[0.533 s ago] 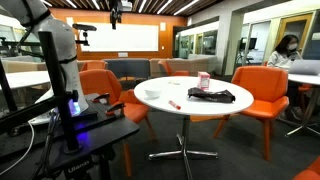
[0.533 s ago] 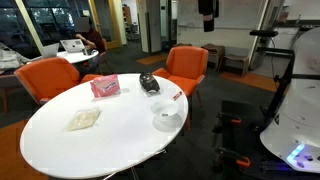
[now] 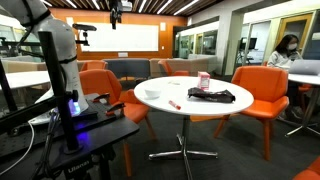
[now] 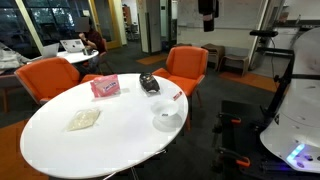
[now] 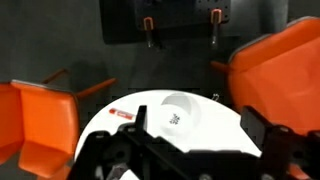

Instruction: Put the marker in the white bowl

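The marker (image 3: 175,103) is a short red pen lying on the round white table (image 3: 185,112), between the white bowl (image 3: 152,93) and a black cloth. It also shows in an exterior view (image 4: 177,95) beyond the bowl (image 4: 168,119). My gripper (image 3: 115,10) hangs high above the table, also seen at the top of an exterior view (image 4: 207,8). In the wrist view the gripper (image 5: 197,117) is open and empty, far above the bowl (image 5: 178,110), with the marker (image 5: 122,114) near the table's left rim.
A pink-and-white box (image 3: 204,81) and a flat black cloth (image 3: 212,95) sit on the table. A pale crumpled wrapper (image 4: 84,119) lies toward one side. Orange chairs (image 4: 186,66) ring the table. The robot's stand (image 3: 70,120) is beside it.
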Robot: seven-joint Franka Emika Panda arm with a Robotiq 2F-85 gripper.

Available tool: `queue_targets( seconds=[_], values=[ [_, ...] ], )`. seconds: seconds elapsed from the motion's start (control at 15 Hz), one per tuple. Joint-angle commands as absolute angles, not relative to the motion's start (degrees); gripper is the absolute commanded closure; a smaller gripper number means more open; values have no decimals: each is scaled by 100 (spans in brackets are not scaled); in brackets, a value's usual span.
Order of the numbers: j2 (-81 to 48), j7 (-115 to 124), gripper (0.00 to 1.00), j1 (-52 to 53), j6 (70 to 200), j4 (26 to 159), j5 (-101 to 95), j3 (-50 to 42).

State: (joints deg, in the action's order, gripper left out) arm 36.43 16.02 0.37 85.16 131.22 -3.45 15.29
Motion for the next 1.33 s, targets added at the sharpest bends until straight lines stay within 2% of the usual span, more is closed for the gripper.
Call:
queue_targets(
  seconds=[0.0,0.8,1.27],
  values=[
    [3575,2225,0,8,8966,13233,-225,1341],
    [1674,2650,0,-1070,11964,13634,694,-451],
    [376,3130,0,-1466,13248,13568,1502,-1109]
  ],
)
